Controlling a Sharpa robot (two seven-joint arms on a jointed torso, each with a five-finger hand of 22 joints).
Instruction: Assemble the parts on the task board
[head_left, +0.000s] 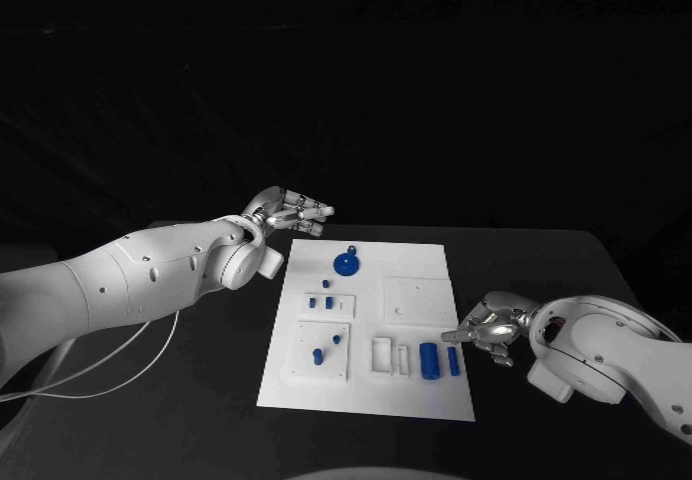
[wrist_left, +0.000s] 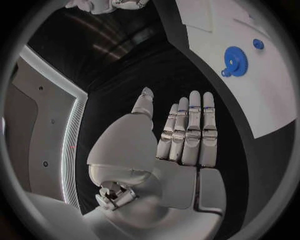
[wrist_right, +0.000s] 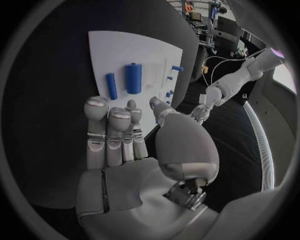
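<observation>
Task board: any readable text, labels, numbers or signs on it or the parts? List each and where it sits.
None readable.
Task board: plain white raised plates and slots, no print visible.
Blue gear and blue cylinders: no markings visible.
Left hand and right hand: bare silver, no labels visible.
Black table: no sign or text.

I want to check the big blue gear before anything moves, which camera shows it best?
The left wrist view: the blue gear is large there, teeth visible, lying on the white task board beyond the open left hand. The head view shows it small near the board's far edge. I cannot pick it out in the right wrist view.
</observation>
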